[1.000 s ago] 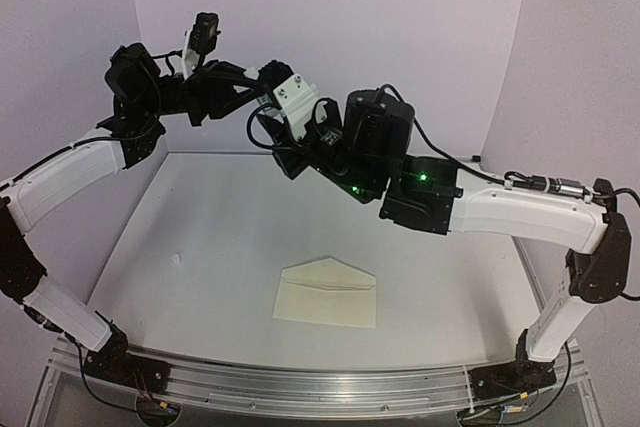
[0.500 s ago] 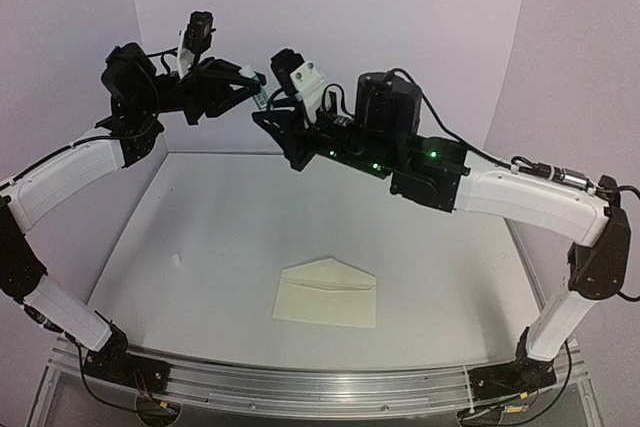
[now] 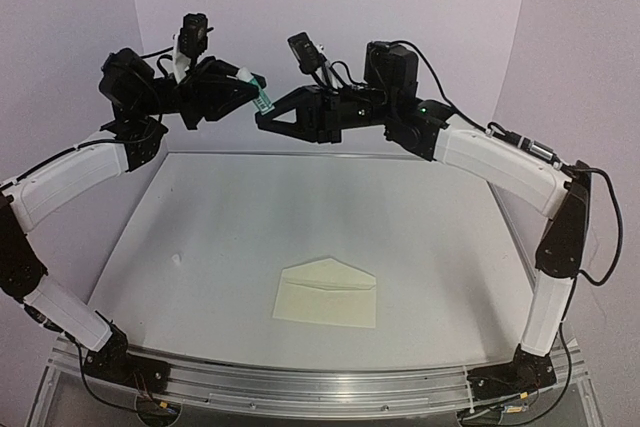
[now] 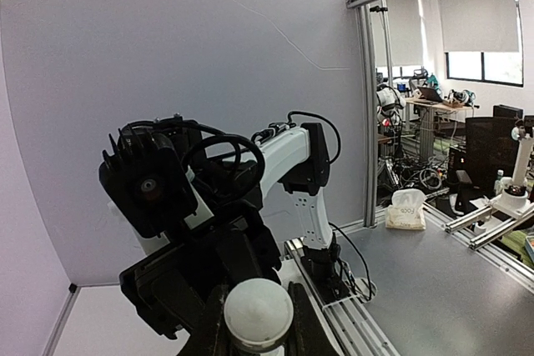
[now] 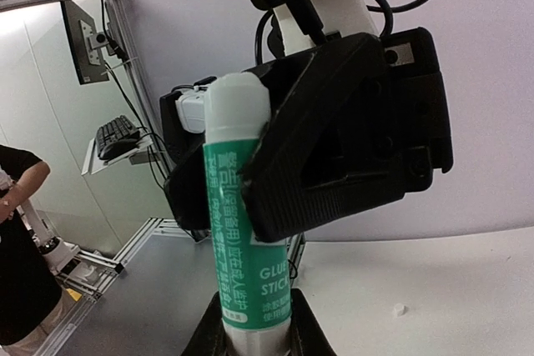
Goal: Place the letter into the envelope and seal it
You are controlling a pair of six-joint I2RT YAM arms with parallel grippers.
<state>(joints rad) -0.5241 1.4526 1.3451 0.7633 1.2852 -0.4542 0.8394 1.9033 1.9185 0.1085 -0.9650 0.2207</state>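
Both arms are up over the far worktop, meeting on a green glue stick. Left claw is clamped on its upper body, right claw closed round its base. Probably a handover: one claw keeps hold while the other lets go. Envelope lies flat on the near worktop, long axis left-right, open flap pointing away from the bases. Letter not visible.

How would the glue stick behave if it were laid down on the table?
The glue stick is a round tube, so it would probably roll. It looks stiff: the left gripper and right gripper clamp it without visible denting. Its glossy label may be slippery.
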